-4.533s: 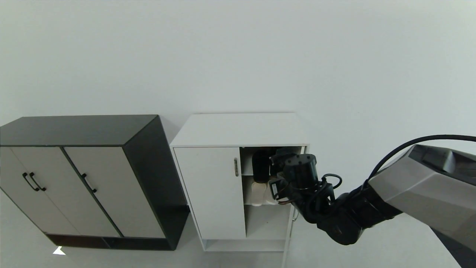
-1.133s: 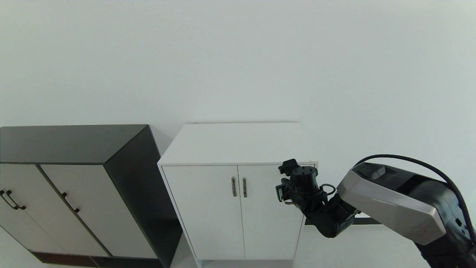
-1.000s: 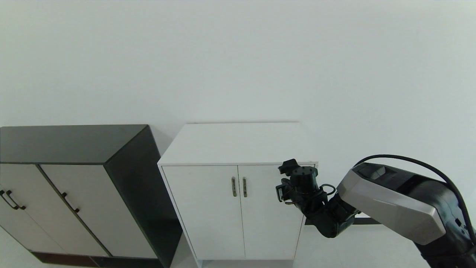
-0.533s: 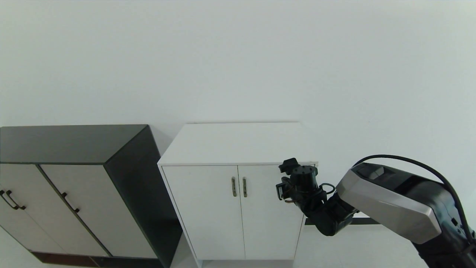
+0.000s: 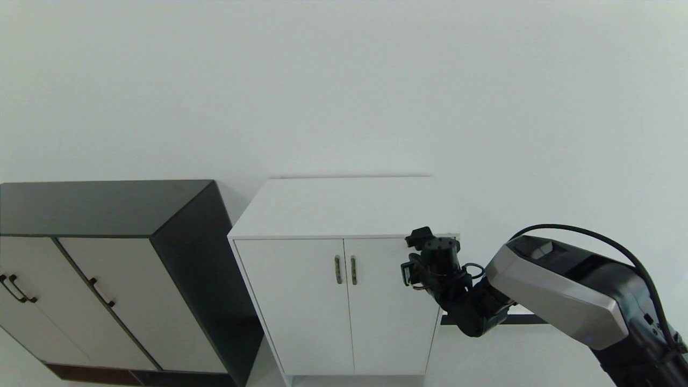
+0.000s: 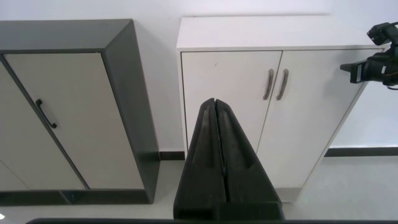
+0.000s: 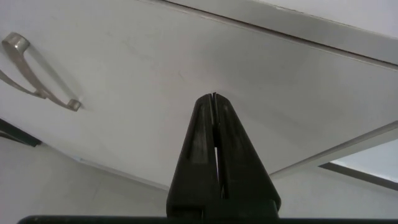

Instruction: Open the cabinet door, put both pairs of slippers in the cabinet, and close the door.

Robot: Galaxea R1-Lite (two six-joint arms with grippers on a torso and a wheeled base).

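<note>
The white cabinet (image 5: 344, 207) stands with both doors shut, its two metal handles (image 5: 345, 269) side by side at the middle seam. My right gripper (image 7: 213, 98) is shut, with its tip at the flat face of the right door (image 5: 387, 306), near the door's upper right corner (image 5: 415, 260). One handle (image 7: 38, 73) lies off to the side of it. My left gripper (image 6: 215, 104) is shut and empty. It is held back from the cabinet front (image 6: 230, 93), roughly opposite the left door. The shut doors hide the inside.
A black cabinet with pale grey doors (image 5: 107, 290) stands directly left of the white one, doors shut. A plain white wall runs behind both. Bare floor and a dark skirting strip (image 5: 529, 320) lie to the right of the white cabinet.
4.5 s ago the right door stood open, with black and white slippers on the shelves; now it is shut. The camera has shifted. Over the last second my right gripper rose slightly along the door.
</note>
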